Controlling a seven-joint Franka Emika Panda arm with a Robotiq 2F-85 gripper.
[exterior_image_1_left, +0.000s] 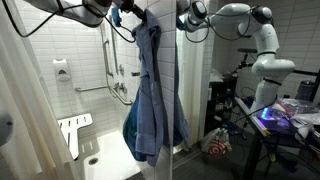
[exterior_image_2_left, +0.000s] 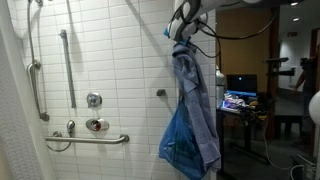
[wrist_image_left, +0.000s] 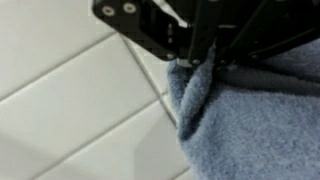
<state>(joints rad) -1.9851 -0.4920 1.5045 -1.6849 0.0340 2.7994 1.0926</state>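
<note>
Wrist view: black gripper (wrist_image_left: 200, 62) clamps a bunched fold of fuzzy blue towel (wrist_image_left: 250, 125) beside white tiles (wrist_image_left: 70, 100).

The arm (exterior_image_1_left: 262, 40) was white, built of thick rounded segments with dark rings at the joints, thin black cables (exterior_image_2_left: 236, 38) ran along it, and the gripper (wrist_image_left: 200, 60) was matte black, with a flat plate (wrist_image_left: 140, 25) showing two small round holes (wrist_image_left: 120, 8).

The white tiled wall (exterior_image_2_left: 120, 60) carries grab bars (exterior_image_2_left: 88, 139) and seemingly a shower valve (exterior_image_2_left: 97, 125), a lit monitor (exterior_image_2_left: 240, 86) beyond.
</note>
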